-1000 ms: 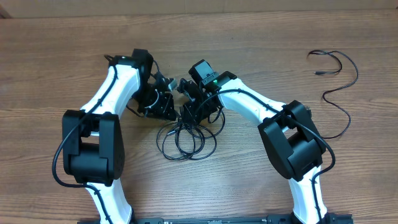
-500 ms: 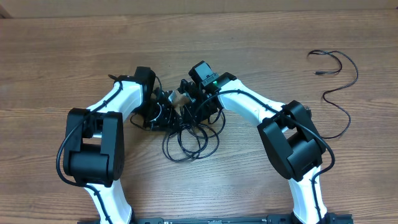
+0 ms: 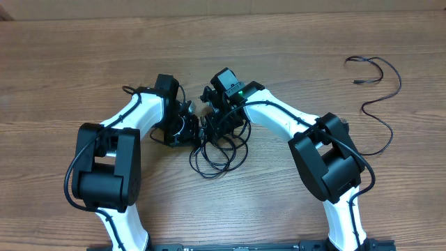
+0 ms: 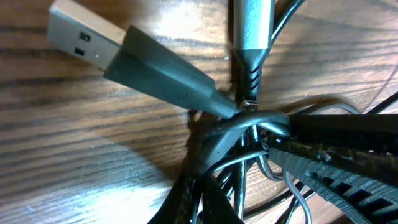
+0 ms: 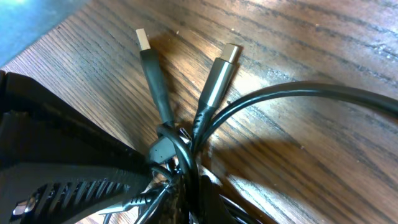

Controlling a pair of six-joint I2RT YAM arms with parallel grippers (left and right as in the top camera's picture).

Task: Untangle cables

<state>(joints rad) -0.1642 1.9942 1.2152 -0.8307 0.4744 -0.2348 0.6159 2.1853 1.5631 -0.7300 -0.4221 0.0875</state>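
Knotting at the middle of the table (image 3: pixel 279 42), the cables (image 3: pixel 217 155) are thin, glossy black cords that cross tightly between the two grippers and spill toward the near edge in loose round loops. Two ends stick out of the knot: a flat USB plug (image 4: pixel 81 34) with a silver metal shell and a tapered matte black housing, and a slim barrel plug (image 4: pixel 252 22) of brushed silver with a ribbed black collar. The left gripper (image 3: pixel 194 129) and the right gripper (image 3: pixel 211 124) are each clenched on strands of the knot. A stray cord (image 3: pixel 364 107) curls well apart to the right on the striped brown woodgrain.
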